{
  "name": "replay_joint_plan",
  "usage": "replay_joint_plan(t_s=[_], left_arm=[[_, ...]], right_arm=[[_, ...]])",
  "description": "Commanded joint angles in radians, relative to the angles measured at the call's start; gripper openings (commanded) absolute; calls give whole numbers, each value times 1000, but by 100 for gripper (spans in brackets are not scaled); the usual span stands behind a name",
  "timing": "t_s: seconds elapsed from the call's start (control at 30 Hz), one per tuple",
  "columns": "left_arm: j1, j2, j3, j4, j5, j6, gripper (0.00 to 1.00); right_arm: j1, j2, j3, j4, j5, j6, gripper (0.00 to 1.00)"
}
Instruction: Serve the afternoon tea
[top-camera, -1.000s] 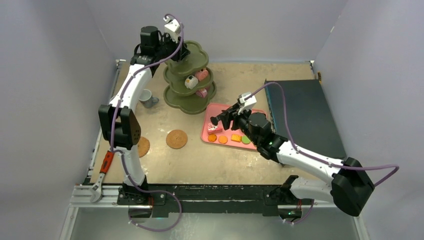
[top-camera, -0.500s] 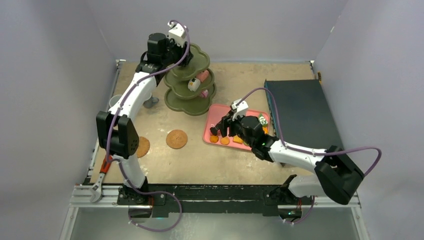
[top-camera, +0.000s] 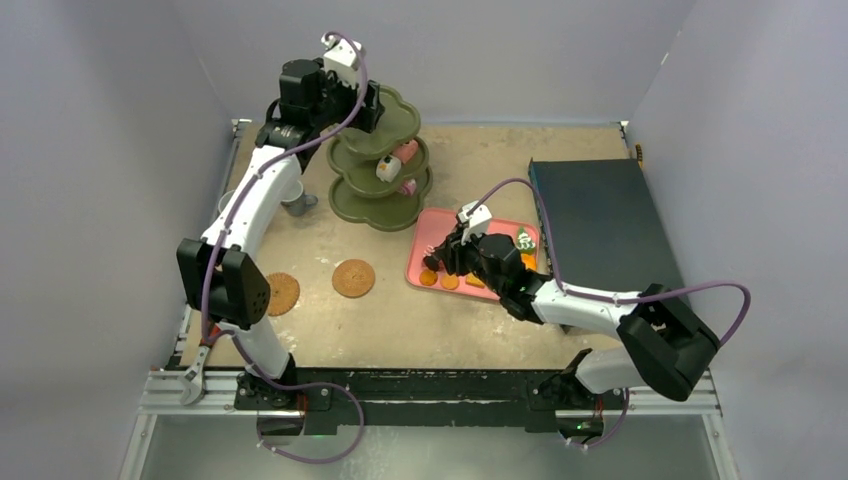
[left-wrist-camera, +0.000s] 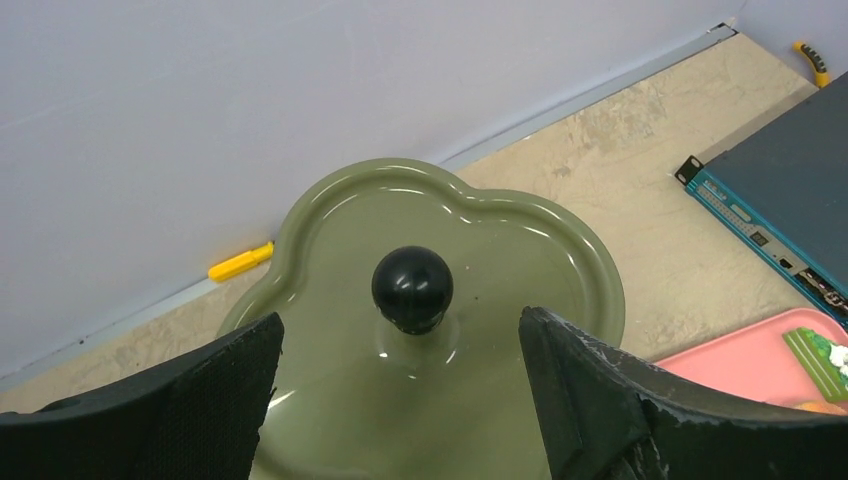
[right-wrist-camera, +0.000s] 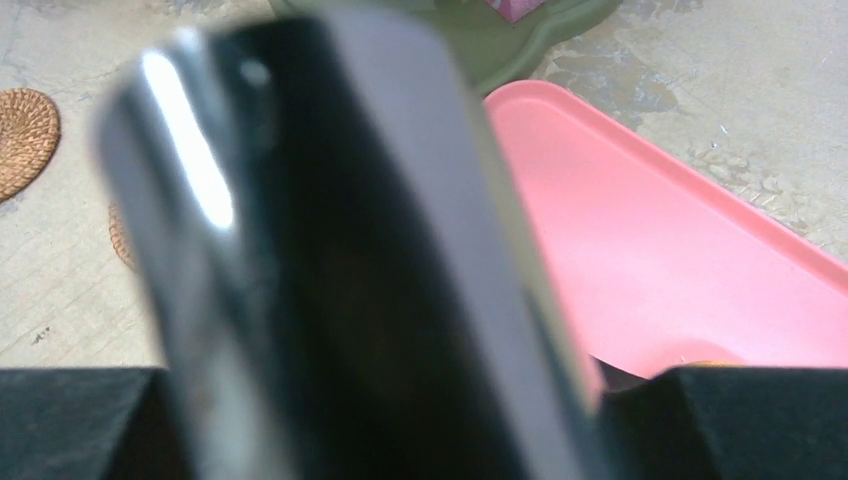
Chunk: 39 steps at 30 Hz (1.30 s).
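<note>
Nothing is legible; panel markings on the dark box are too small.

Soft, even light is filling all 3 views, casting only faint shadows. Glare is streaking the blurred black tongs crowding the right wrist view, and highlights are glinting on the olive stand.

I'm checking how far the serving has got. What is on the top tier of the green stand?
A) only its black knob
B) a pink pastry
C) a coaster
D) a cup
A: in the left wrist view, the visible part of the top tier of the stand is bare glaze around its black knob.
</note>
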Motion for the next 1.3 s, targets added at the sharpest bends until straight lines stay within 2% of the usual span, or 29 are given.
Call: replay_joint_plan(t_s=[0.0,0.23,0.43,0.7,1.27], left_arm=[[14,-58,62,-56,-12,-21,88],[36,-90,68,-86,-16,-32,88],[43,-112,53,-92,-16,-31,88],[50,-126,41,-89,-10,-16,88],[62,-143,21,-81,21,-14,87]], right_arm=[[4,-38,26,45,13,-9,39],[3,-17,156,56,14,-16,39],[-6,131,279,122,20,-13,38],[-54,292,364,210,-22,27,39],[-59,509,475,395,58,16,39]])
